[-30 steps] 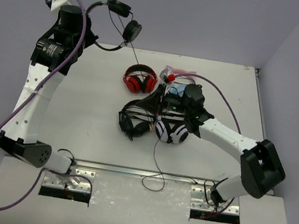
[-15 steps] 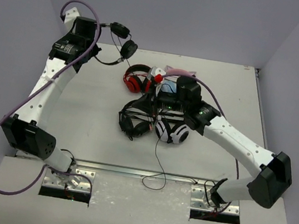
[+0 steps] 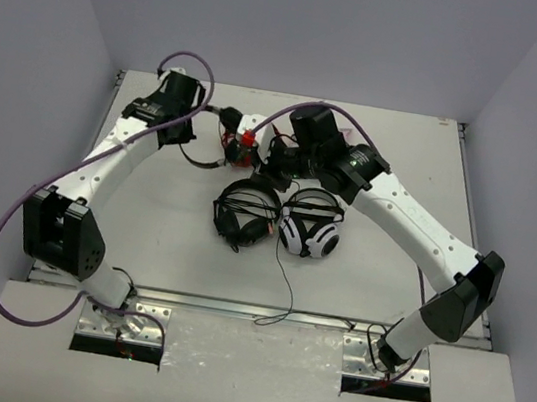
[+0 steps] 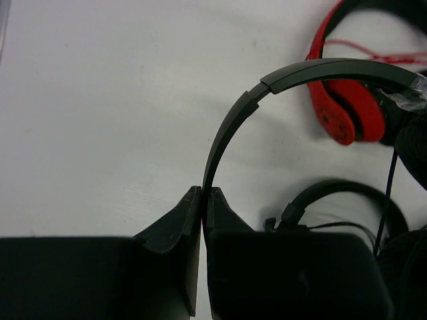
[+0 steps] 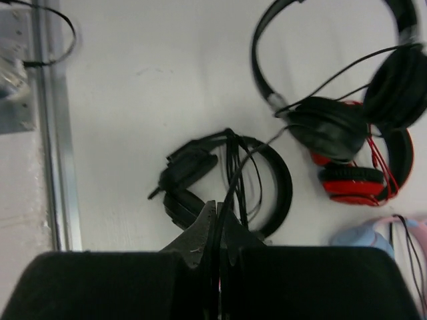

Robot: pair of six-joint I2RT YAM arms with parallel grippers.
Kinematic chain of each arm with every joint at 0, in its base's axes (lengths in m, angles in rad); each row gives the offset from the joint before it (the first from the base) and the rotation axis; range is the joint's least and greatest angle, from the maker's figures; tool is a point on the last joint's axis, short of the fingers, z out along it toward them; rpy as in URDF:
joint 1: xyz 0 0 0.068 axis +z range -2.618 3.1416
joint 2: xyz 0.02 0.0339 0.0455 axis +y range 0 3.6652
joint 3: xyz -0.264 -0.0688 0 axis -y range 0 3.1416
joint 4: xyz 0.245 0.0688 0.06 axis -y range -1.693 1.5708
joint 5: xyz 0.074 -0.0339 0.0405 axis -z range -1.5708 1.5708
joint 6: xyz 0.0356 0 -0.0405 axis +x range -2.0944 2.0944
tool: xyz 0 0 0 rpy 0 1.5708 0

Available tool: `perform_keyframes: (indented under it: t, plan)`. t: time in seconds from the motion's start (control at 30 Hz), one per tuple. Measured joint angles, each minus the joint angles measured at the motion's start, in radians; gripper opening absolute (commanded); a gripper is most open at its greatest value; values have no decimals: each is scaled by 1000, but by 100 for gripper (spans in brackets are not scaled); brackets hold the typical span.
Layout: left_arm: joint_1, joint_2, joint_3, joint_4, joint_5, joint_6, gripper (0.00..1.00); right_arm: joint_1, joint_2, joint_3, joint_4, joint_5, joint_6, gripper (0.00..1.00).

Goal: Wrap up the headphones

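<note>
The small black headphones hang between my two grippers, well above the table at the back middle. My left gripper (image 3: 186, 138) (image 4: 202, 193) is shut on their thin headband (image 4: 230, 120), which also shows in the top view (image 3: 200, 158). The two small round cups (image 5: 328, 127) lie over the red-and-black pair. My right gripper (image 3: 278, 174) (image 5: 219, 208) is shut on the thin black cable (image 5: 257, 157). The rest of the cable (image 3: 279, 273) trails toward the table's near edge.
A red-and-black pair (image 4: 341, 113) (image 5: 353, 181) lies under the cups. A bigger black over-ear pair (image 3: 244, 213) (image 5: 223, 175) and a white-and-black pair (image 3: 309, 233) lie mid-table. A pale blue and pink item (image 5: 373, 240) sits beside the red pair. A metal rail (image 3: 252, 310) runs along the near edge.
My left arm has brought the headphones down from high at the back left to a lower spot over the red pair. My right gripper has stayed about where it was with the cable.
</note>
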Motion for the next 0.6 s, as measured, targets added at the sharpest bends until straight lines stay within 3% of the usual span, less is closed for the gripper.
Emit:
perform_keyframes:
  t: [0.27, 0.47, 0.6]
  plan:
    - [-195, -5, -201, -4, 5, 32, 0, 4, 53, 18, -55, 203, -121, 1]
    - [-230, -32, -263, 9, 9, 40, 0, 27, 48, -38, 71, 350, -152, 1]
    - [-252, -124, -328, 48, 90, 74, 0, 19, 48, -60, 125, 421, -162, 3]
